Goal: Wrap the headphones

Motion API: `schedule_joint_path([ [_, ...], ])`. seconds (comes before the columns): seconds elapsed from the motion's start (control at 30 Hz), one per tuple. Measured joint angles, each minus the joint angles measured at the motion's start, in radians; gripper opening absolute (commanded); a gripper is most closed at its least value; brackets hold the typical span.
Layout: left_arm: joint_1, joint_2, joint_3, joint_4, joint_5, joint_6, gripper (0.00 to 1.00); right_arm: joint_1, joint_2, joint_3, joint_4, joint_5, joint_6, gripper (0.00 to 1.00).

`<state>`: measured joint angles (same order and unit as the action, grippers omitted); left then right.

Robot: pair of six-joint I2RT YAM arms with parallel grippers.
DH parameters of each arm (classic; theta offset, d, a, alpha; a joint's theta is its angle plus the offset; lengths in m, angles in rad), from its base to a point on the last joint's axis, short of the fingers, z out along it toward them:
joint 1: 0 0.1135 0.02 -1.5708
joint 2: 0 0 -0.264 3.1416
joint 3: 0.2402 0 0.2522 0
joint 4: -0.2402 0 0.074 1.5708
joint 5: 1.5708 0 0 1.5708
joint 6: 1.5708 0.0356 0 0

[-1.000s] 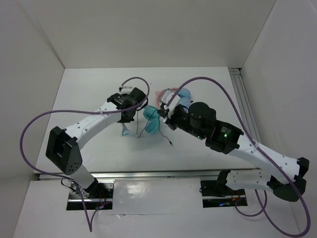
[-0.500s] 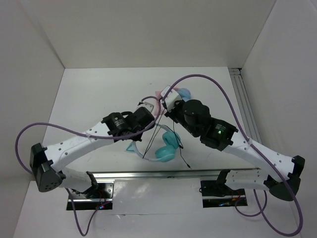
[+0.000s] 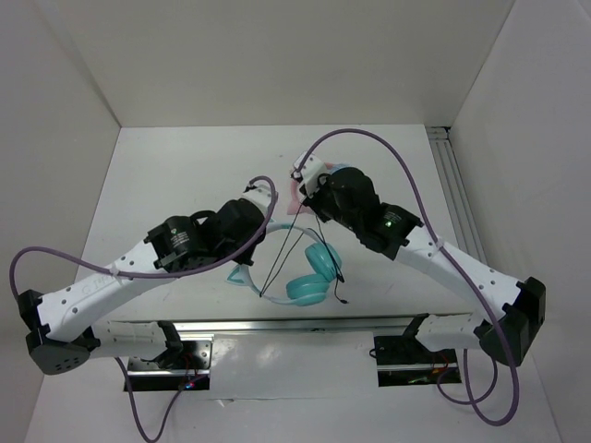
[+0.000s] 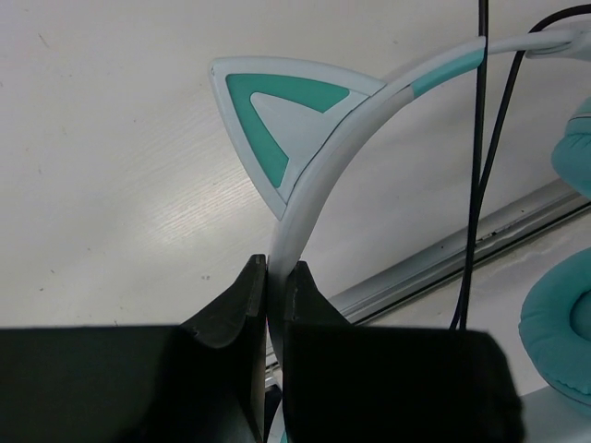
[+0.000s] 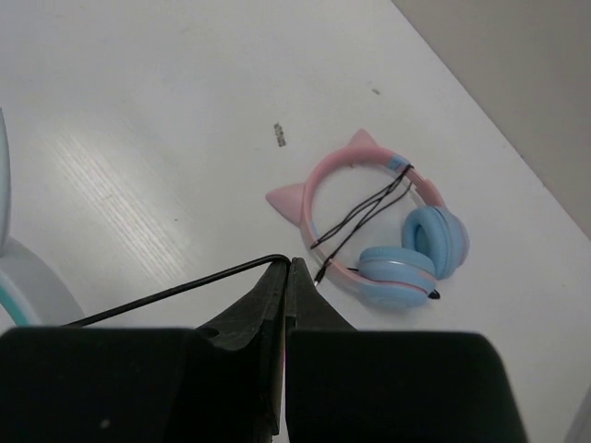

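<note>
The headphones [image 3: 312, 273] hang over the table's near middle: teal ear cups, a pale headband [image 4: 343, 138] and a cat ear [image 4: 273, 118]. My left gripper [image 4: 275, 268] is shut on the headband just below that ear. In the top view the gripper is hidden under its own wrist. The thin black cable [image 3: 280, 258] runs taut from the headphones up to my right gripper [image 5: 288, 263], which is shut on the cable [image 5: 166, 293]. Two strands of cable [image 4: 476, 185] cross the headband beside a teal ear cup [image 4: 565, 332].
A pink-banded pair with light blue cups [image 5: 374, 231] lies on the table below the right gripper, its own cable wound across the band. A metal rail [image 3: 305, 325] runs along the near edge, another [image 3: 452, 185] along the right side. White walls enclose the table.
The left arm has swung toward the near edge, carrying the headphones up from the table's middle. The right gripper has come down, and the cable now stretches straight between them.
</note>
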<state>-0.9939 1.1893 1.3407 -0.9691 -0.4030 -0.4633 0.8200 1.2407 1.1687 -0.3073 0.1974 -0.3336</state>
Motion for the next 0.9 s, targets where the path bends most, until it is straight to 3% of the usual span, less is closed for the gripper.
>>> schedule_joint_path([
  [0.4, -0.005, -0.015, 0.129, -0.165, -0.054, 0.014, 0.00, -0.126, 0.094, 0.038, 0.013, -0.469, 0.056, 0.00],
  [0.6, -0.007, 0.000, 0.252, -0.297, -0.152, -0.018, 0.00, -0.159, 0.111, -0.031, 0.162, -0.650, 0.114, 0.00],
  [0.9, -0.013, 0.039, 0.370, -0.393, -0.223, -0.046, 0.00, -0.202, 0.207, -0.032, 0.326, -0.880, 0.192, 0.20],
])
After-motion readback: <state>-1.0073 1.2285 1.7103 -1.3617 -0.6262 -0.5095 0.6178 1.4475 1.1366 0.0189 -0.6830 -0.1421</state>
